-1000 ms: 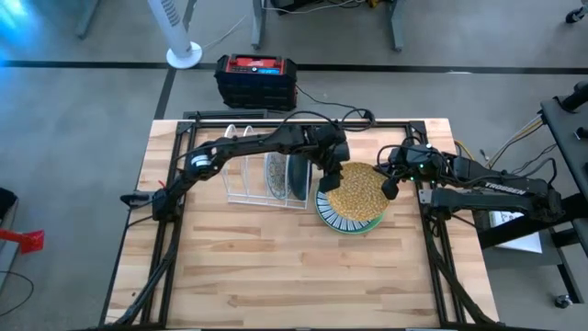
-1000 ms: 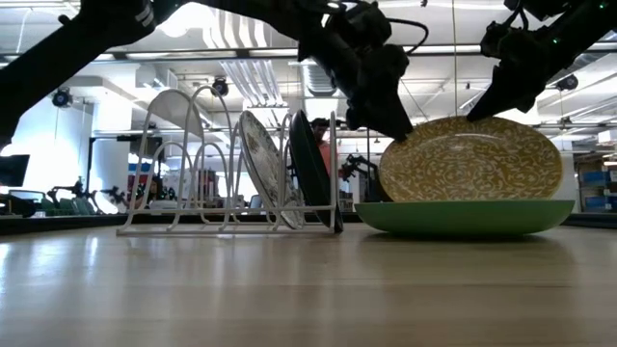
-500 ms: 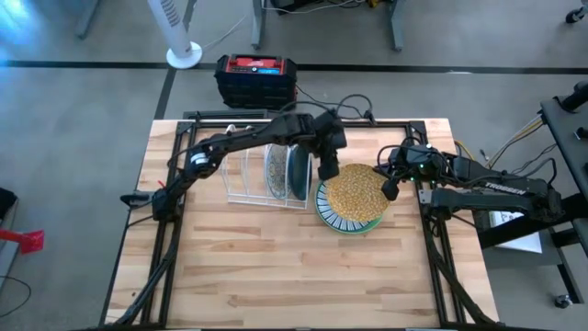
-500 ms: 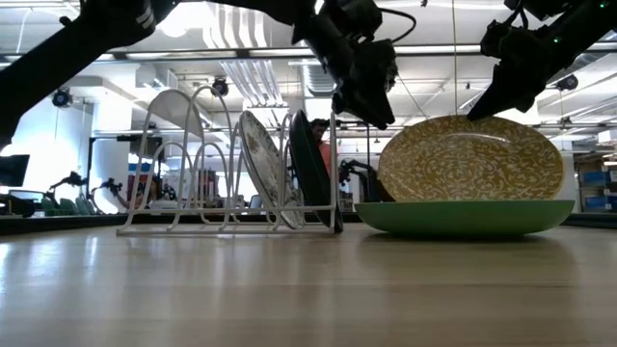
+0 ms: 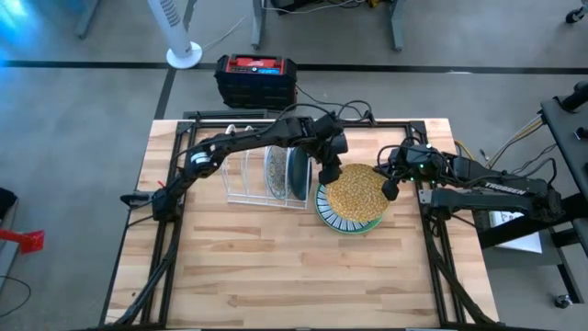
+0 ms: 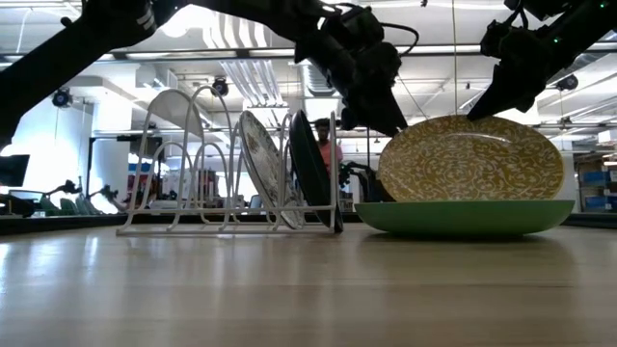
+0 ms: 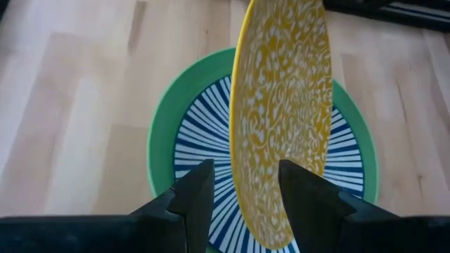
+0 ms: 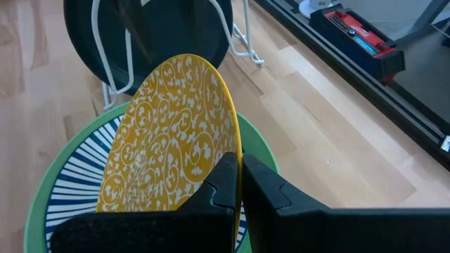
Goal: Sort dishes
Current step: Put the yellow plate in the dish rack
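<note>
1. Looking down on the wooden table (image 5: 276, 267), I see pale butcher-block planks, bare on the side of the white wire rack (image 5: 250, 175) away from the black-and-red case (image 5: 256, 79).
2. Grey floor surrounds the table; that case sits on it beyond the rack, and a white fan base (image 5: 184, 53) stands near it.
3. From table height, I see a lit workshop with ceiling ducts behind the rack.
4. I count four plates: two stand upright in the rack, a patterned white plate (image 6: 258, 166) and a dark teal plate (image 6: 307, 169) beside it.
5. The green-rimmed plate (image 5: 331, 217), blue-striped inside, lies flat on the table just beside the rack.
6. The mustard-yellow plate (image 6: 470, 162) leans tilted on edge inside that green-rimmed plate.
7. I count two arms. The right gripper (image 6: 482, 108) has its fingers pressed together on the yellow plate's rim, on the side away from the rack.
8. The left gripper (image 7: 245, 188) has its fingers spread either side of the yellow plate's rack-side edge; I cannot tell whether they touch it.
</note>
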Available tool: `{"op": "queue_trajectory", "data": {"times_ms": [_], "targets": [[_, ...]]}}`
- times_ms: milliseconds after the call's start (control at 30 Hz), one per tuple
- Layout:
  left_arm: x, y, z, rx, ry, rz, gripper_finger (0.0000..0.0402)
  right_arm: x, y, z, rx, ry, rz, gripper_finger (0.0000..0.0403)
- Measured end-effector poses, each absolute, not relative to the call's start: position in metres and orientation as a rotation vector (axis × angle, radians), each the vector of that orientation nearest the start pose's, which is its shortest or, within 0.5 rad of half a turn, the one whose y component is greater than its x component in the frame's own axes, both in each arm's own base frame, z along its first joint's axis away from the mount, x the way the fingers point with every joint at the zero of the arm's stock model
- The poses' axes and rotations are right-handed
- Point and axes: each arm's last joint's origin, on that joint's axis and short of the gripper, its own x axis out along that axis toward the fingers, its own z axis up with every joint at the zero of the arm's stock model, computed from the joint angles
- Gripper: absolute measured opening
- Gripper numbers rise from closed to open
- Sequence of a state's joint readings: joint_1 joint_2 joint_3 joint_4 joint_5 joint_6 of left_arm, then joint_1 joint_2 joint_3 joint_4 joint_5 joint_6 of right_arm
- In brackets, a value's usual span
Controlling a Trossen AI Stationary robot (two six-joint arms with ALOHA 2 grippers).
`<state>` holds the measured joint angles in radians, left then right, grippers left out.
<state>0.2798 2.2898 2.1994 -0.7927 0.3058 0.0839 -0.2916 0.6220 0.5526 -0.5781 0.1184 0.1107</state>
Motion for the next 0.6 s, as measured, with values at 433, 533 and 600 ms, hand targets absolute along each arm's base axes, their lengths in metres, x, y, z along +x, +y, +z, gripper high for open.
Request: {"op": "queue_trajectory", "data": {"times_ms": [433, 533, 600], "targets": [[0.494, 0.125, 0.242, -0.235, 0.797, -0.113, 0.0149, 0.125, -0.041, 0.242, 0.156, 0.627, -0.430, 0.0000], [0.496, 0.121, 0.237, -0.226, 0.775, -0.124, 0.0149, 0.125, -0.041, 0.242, 0.156, 0.627, -0.428, 0.0000], [0.498, 0.118, 0.234, -0.221, 0.767, -0.129, 0.0149, 0.125, -0.041, 0.242, 0.155, 0.626, -0.426, 0.0000]]}}
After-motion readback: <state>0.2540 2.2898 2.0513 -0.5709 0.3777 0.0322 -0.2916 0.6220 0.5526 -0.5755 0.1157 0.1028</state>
